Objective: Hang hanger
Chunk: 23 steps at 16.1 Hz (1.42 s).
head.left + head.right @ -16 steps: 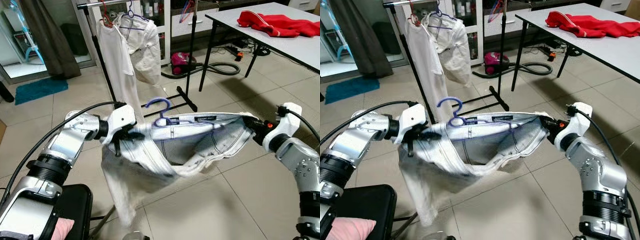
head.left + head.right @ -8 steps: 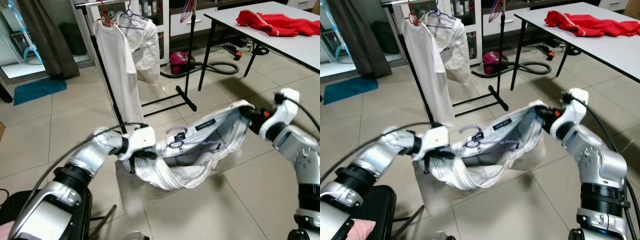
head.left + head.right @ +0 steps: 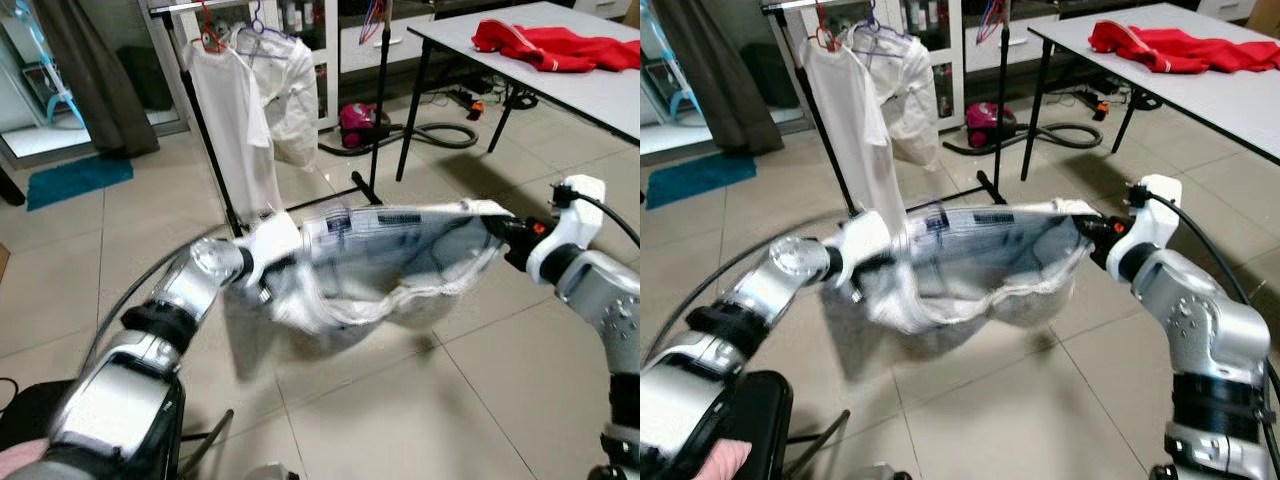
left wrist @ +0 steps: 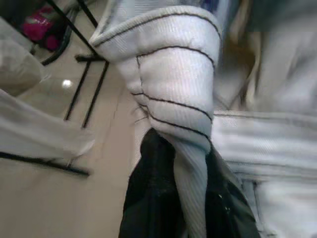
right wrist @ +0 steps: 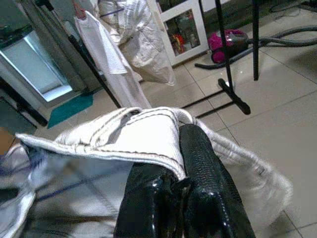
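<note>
Pale denim trousers [image 3: 390, 265] hang stretched by the waistband between my two grippers, blurred by motion. My left gripper [image 3: 262, 268] is shut on the waistband's left end; the left wrist view shows its black fingers [image 4: 148, 198] pinching a folded seam [image 4: 173, 114]. At the right end my right gripper [image 3: 507, 240] is shut on the waistband, its fingers [image 5: 203, 168] clamped on the white hem [image 5: 143, 134]. A dark label and bluish streaks [image 3: 935, 215] smear across the waistband; I cannot make out the hanger clearly. The clothes rack [image 3: 205, 110] stands behind on the left.
White garments [image 3: 270, 90] hang on the rack from red and purple hangers. The rack's right-hand post [image 3: 383, 90] rises beside them, with a pink vacuum [image 3: 352, 120] and hose behind. A grey table [image 3: 590, 95] with a red garment [image 3: 555, 45] stands right. A black seat [image 3: 750, 410] sits low left.
My left gripper has moved sideways and slightly down, with the waistband still held between my grippers. The right gripper has barely shifted.
</note>
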{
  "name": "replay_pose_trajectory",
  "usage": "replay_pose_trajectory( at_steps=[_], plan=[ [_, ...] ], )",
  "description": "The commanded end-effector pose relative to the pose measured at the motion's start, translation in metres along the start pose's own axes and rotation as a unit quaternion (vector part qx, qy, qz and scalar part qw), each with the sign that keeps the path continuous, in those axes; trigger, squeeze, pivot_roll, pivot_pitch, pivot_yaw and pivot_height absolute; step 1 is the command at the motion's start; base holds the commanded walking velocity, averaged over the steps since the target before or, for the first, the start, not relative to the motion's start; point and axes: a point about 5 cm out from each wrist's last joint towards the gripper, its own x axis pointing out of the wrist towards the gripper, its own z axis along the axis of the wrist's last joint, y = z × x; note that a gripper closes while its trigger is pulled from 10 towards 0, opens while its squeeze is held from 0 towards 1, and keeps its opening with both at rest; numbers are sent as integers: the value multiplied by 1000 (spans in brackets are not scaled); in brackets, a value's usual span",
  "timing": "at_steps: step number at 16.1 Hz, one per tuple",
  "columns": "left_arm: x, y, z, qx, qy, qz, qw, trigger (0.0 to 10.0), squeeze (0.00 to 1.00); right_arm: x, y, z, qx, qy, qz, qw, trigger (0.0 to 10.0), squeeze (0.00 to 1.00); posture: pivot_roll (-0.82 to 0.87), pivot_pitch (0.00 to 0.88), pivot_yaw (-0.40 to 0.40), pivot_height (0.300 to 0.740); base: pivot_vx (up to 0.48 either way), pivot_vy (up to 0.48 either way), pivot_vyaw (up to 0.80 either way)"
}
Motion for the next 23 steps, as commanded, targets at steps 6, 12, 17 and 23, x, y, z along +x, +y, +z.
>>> replay_pose_trajectory(
  at_steps=[6,12,17,23],
  plan=[
    [-4,29,43,-126,-128,51,982,0,0,-12,41,-26,-90,32,70,993,0,0,-16,0,71,740,0,0,0],
    [-25,21,127,-69,-284,-181,939,0,0,11,50,-103,-216,133,48,966,0,0,-13,0,96,740,0,0,0],
    [-30,12,128,-73,-276,-246,926,0,0,19,80,-99,-213,62,141,965,10000,580,8,0,92,740,0,0,0],
    [-31,27,101,-22,-217,-167,962,0,0,-23,56,-76,-277,57,206,937,10000,1000,-14,0,93,740,0,0,0]
  ],
)
